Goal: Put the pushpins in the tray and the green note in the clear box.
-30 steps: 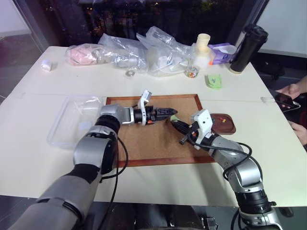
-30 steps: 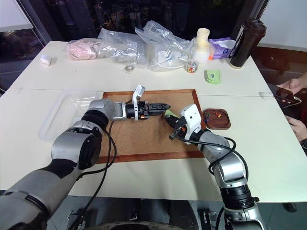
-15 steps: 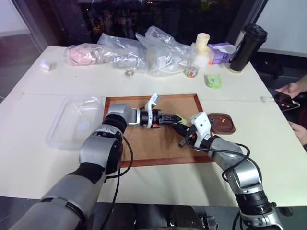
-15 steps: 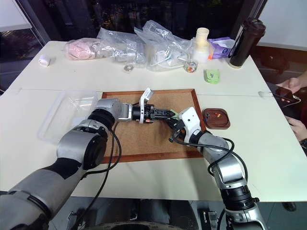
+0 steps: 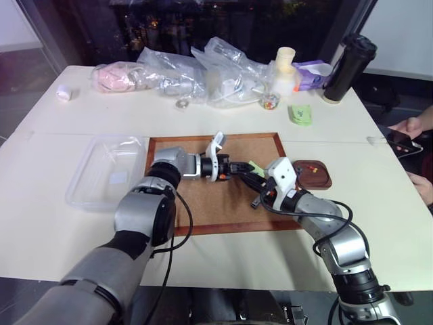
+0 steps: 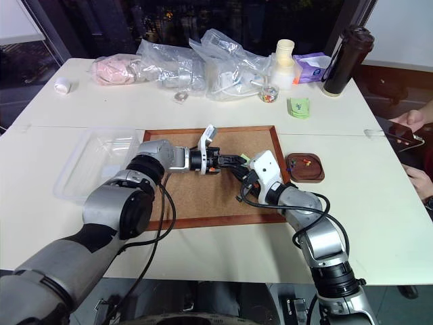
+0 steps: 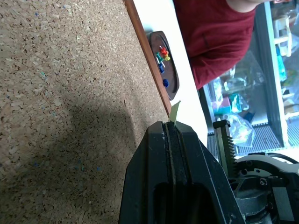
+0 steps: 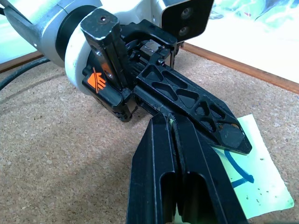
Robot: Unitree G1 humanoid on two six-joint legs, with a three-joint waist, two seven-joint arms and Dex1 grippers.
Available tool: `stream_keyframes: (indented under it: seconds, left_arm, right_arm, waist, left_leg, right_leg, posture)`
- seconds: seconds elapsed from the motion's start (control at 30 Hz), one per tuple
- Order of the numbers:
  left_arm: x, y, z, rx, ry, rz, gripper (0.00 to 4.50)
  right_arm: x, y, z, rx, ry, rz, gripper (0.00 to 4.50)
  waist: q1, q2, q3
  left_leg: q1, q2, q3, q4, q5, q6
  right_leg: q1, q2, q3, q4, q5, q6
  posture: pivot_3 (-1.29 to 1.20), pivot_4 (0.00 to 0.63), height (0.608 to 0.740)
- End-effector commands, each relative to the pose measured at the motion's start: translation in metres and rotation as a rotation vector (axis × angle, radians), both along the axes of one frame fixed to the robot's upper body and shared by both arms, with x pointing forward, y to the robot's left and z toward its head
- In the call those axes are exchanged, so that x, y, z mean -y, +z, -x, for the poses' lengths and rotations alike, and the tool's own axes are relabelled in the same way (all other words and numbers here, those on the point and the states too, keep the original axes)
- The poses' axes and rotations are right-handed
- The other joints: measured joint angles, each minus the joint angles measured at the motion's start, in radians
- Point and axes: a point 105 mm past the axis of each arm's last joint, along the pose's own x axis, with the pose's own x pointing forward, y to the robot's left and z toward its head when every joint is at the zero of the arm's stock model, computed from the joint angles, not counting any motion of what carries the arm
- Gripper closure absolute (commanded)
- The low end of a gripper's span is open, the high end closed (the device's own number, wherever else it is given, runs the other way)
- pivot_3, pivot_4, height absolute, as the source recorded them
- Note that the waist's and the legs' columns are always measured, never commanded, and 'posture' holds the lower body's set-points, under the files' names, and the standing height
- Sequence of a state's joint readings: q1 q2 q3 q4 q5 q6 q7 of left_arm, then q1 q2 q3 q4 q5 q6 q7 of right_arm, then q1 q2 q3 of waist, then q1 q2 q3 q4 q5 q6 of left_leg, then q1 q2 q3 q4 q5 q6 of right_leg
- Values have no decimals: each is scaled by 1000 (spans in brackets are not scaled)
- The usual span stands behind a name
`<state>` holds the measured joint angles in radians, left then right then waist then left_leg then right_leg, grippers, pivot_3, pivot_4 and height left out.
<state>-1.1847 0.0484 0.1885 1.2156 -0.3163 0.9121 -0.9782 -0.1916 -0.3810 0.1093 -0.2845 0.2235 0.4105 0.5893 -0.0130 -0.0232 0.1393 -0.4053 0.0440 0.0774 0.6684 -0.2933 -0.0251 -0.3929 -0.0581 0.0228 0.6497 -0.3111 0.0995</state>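
Both my claws (image 5: pixel 245 168) pinch the green note (image 8: pixel 254 179) at frame centre; the clear box (image 5: pixel 88 177) lies far left, nearer my left arm.

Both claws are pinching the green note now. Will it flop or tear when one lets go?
The green note looks thin, so it will likely droop past the left claw. Pinched edge-on by the left claw, it could tear if they pull apart.

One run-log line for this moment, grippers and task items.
left gripper: shut on green note | right gripper: shut on green note | over cork board | pushpins in tray | clear box: no note yet
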Motion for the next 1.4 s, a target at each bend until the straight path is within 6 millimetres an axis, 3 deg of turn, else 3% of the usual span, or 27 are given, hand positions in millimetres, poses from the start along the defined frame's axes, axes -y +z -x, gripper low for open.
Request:
stream_keyframes:
  seconds: [0.03, 0.1, 0.3, 0.37, 0.47, 0.57, 0.63, 0.73, 0.97, 1.2, 1.33, 1.4]
  left_arm:
    - [-2, 7, -3, 6, 19, 41, 4475]
    - [-3, 9, -4, 3, 27, 52, 4500]
    - [-13, 8, -8, -5, 58, 53, 4500]
    - [-19, 13, -12, 20, 74, 50, 4500]
    - [-29, 39, -20, 151, 75, 56, 4500]
    - [-40, 75, -28, 481, 86, -57, 4500]
    - [-63, 114, -36, 629, 215, -152, 4500]
    - [-101, 140, -32, 709, 358, -339, 4500]
    - [-219, 114, -4, 711, 604, -1091, 4500]
    - [-246, 77, 32, 453, 630, -1151, 4500]
    - [-261, 61, 40, 396, 678, -1192, 4500]
    - [-265, 55, 42, 372, 710, -1197, 3818]
  right_arm:
    - [-4, 19, 6, 97, 34, 9, 4247]
    - [-3, 20, 7, 119, 36, 24, 3647]
    - [5, 33, 16, 186, 1, 34, 789]
    - [11, 46, 23, 218, -39, 15, 789]
    - [20, 64, 30, 247, -112, -21, 789]
    - [32, 71, 32, 200, -175, -81, 789]
    - [38, 73, 34, 100, -153, -189, 789]
    - [39, 72, 39, -20, -50, -254, 789]
    - [37, 80, 33, -104, 117, -205, 789]
    - [27, 72, 20, -129, 186, -183, 789]
    - [24, 71, 17, -130, 198, -182, 789]
    - [22, 70, 16, -133, 203, -184, 666]
  waist:
    - [0, 0, 0]
    - [0, 0, 0]
    - [0, 0, 0]
    - [0, 0, 0]
    - [-2, 0, 0]
    - [1, 0, 0]
    - [2, 0, 0]
    - [-2, 0, 0]
    - [-3, 2, 0]
    - [21, -2, 0]
    - [20, -2, 0]
    - [22, -2, 0]
  left_leg:
    - [0, 0, 0, 0, 0, 0]
    - [0, 0, 0, 0, 0, 0]
    - [0, 0, 0, 0, 0, 0]
    - [0, 0, 0, 0, 0, 0]
    - [0, 0, 0, 0, 0, -1]
    - [0, 2, 0, 0, 1, -2]
    - [0, 2, 0, 0, 1, -2]
    - [0, 3, 0, 0, 1, -2]
    - [7, 3, 1, -3, -2, 4]
    - [2, 2, 1, 0, -3, 5]
    - [1, 2, 1, 0, -2, 3]
    - [1, 2, 1, 0, -1, 2]
  right_leg:
    - [0, 0, 0, 0, 0, 0]
    - [0, 0, 0, 0, 0, 0]
    - [0, 0, 0, 0, 0, 0]
    - [0, 0, 0, 0, 0, 0]
    - [-1, 0, 0, 1, 0, 0]
    - [-1, 0, 0, 1, 0, 0]
    - [0, 0, 0, 1, 0, 0]
    - [0, 0, 1, 1, 0, 0]
    - [4, 1, 3, 1, 0, 0]
    - [2, -2, 2, 1, 0, 0]
    - [0, -2, 2, 1, 0, 0]
    - [0, -2, 2, 1, 0, 0]
  posture:
    - [0, 150, 740]
    - [0, 150, 740]
    - [0, 150, 740]
    - [0, 150, 740]
    - [0, 150, 740]
    - [0, 150, 740]
    - [0, 150, 740]
    - [0, 150, 740]
    - [0, 150, 740]
    - [0, 150, 740]
    - [0, 150, 740]
    - [0, 150, 740]
